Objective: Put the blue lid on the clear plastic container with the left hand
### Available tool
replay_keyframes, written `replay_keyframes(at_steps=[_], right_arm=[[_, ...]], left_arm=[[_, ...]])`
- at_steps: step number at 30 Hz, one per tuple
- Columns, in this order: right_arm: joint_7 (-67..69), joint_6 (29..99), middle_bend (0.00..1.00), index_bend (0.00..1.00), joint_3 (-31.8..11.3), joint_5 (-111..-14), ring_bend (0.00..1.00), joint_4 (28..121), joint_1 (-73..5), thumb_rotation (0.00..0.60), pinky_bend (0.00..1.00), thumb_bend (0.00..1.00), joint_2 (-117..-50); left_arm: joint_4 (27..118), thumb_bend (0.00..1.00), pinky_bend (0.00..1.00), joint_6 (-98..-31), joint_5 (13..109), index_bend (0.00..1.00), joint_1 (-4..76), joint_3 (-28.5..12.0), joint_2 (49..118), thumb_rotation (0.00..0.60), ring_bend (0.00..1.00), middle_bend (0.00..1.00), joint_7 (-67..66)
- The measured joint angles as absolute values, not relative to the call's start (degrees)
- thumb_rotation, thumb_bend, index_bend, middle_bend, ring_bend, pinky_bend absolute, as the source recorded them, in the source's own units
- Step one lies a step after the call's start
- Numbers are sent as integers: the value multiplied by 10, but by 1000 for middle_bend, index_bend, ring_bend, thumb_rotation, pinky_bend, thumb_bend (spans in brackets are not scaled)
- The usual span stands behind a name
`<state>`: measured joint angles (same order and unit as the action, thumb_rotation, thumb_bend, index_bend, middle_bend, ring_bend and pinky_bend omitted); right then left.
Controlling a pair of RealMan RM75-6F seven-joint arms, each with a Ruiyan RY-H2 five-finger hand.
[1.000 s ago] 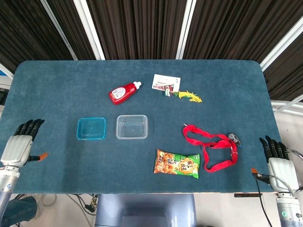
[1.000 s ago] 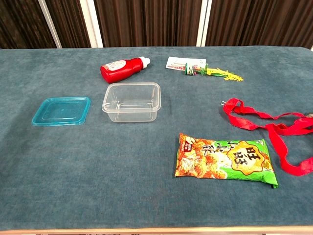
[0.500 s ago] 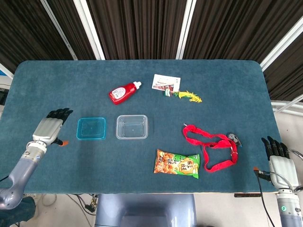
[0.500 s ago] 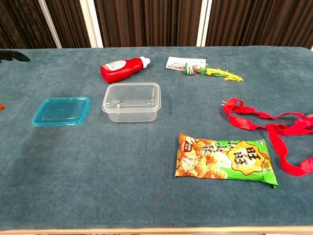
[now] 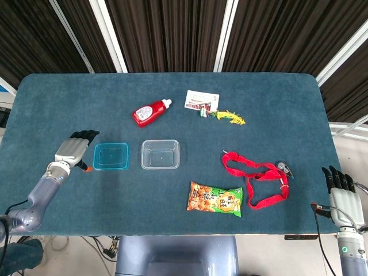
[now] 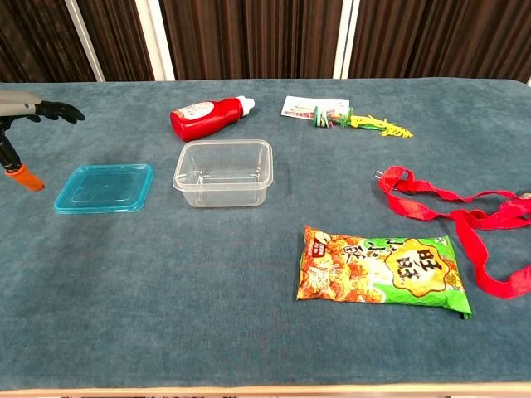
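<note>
blue lid lies flat just left of the clear plastic container; thin, light, probably slick, so i'd pinch its near rim. my left hand hovers beside it, spread, empty.

My left hand is grey with black fingertips and an orange-tipped thumb. The lid is translucent blue (closer to turquoise); the container is clear. The surface is dark teal. The bottle is red with a white cap, the strap red, and the snack bag orange and green.
</note>
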<state>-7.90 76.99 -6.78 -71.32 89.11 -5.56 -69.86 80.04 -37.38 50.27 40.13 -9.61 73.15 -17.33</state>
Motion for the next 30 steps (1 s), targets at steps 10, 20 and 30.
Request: replay_keyframes(at_steps=[10, 20, 30], right_arm=[[-84, 760, 1, 36, -71, -697, 0, 879, -59, 600, 0, 268, -705], [-84, 750, 1, 35, -71, -689, 0, 871, -62, 600, 0, 269, -709], [-83, 743, 1, 36, -71, -683, 0, 868, -63, 600, 0, 268, -709]], left_arm=[[749, 12, 38, -324, 471, 13, 442, -73, 760, 600, 0, 42, -165], [724, 13, 36, -352, 481, 13, 452, -55, 796, 600, 0, 44, -176], [700, 12, 36, -361, 488, 13, 458, -46, 824, 600, 0, 82, -176]])
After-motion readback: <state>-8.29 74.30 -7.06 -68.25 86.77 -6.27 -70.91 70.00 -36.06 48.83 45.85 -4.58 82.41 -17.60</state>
